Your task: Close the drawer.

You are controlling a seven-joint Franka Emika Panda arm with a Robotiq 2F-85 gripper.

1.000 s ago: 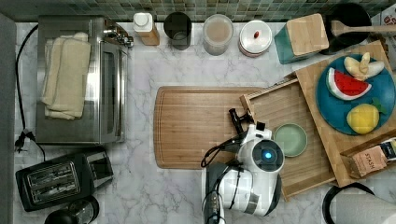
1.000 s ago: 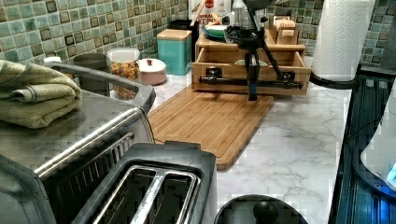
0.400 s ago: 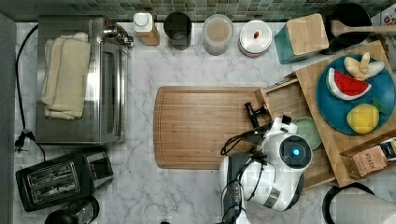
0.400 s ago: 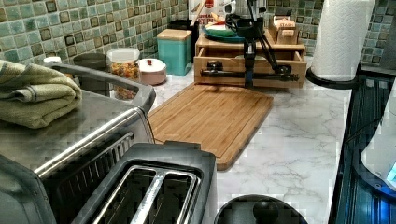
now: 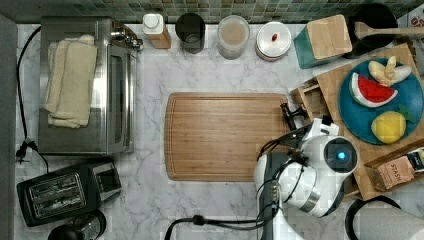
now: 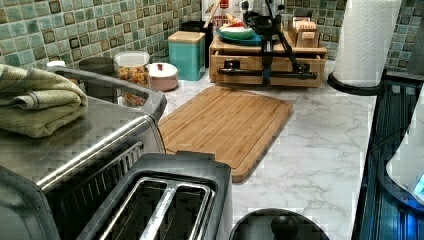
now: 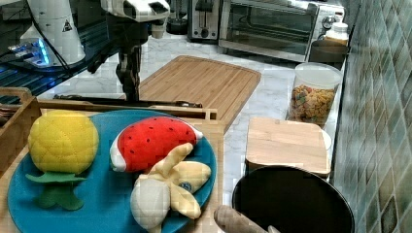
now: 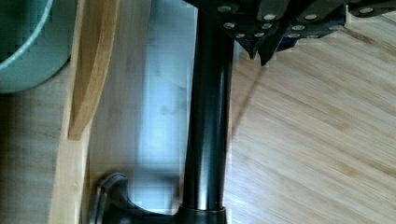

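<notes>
The drawer (image 6: 290, 64) is a light-wood tray that stands pushed almost fully in under the wooden top with the blue plate (image 5: 380, 100). Its long black bar handle (image 6: 295, 76) runs along its front and shows as a dark bar (image 8: 208, 116) in the wrist view. My gripper (image 6: 266, 80) hangs upright and shut, its fingertips (image 8: 259, 49) right against the handle on the cutting-board side, with nothing between them. From above, the gripper (image 5: 291, 116) sits at the cutting board's right end. A green bowl (image 8: 18, 46) lies inside the drawer.
A wooden cutting board (image 5: 225, 135) lies in front of the drawer. A toaster oven (image 5: 85, 85) with a folded towel and a black toaster (image 5: 65, 192) stand at the top view's left. Jars and a teal canister (image 5: 322, 40) line the wall. A paper towel roll (image 6: 362, 40) stands beside the drawer.
My arm has moved toward the top view's right, pushing the drawer in under the wooden top. The bowl has gone under the arm and the top.
</notes>
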